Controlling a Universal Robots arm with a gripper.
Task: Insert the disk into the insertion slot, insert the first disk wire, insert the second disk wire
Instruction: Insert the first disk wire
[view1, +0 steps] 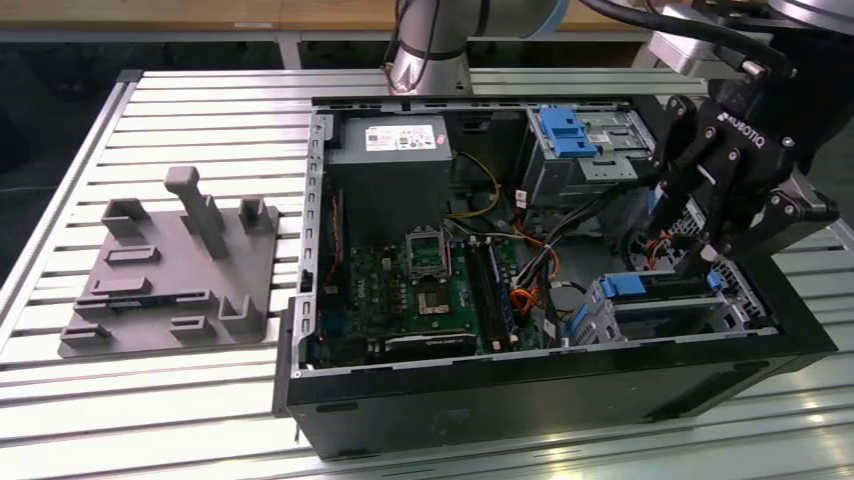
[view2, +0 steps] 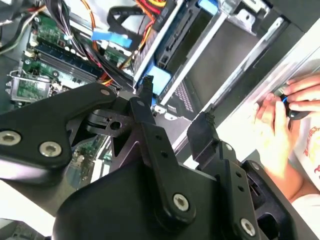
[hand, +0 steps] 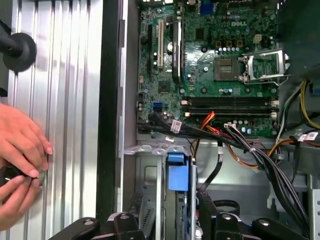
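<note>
Though little more than its bright blue carrier shows, the disk (view1: 661, 287) sits down inside the insertion slot (view1: 674, 318), the silver perforated cage in the corner of the open computer case (view1: 534, 400) nearest the camera, on the exterior view's right. In the first wrist view the carrier's blue tab (hand: 178, 172) stands up from the cage's sheet-metal wall (hand: 150, 175). In the second wrist view the blue edge of the disk (view2: 160, 80) lies along a silver rail of the slot (view2: 240, 45).

The black gripper (view1: 681, 258) hangs just above that cage. In both wrist views its fingers stand apart with nothing clamped between them (the blue tab lies in the gap, untouched as far as can be seen) (view2: 175, 102) (hand: 172, 200).

A bundle of orange, black and red wires (hand: 235, 145) runs between the green motherboard (hand: 220, 50) and the cage. Whether any is plugged into the disk cannot be told.

Farther back in the case stand a taller grey bay with a blue latch (view1: 574, 135) and a power supply (view1: 387, 140). Outside the case wall, a person's hands (hand: 20, 155) rest on the slatted metal table (view1: 200, 110), pinching a small dark object. A grey fixture (view1: 174, 270) sits on the table on the exterior view's left.
</note>
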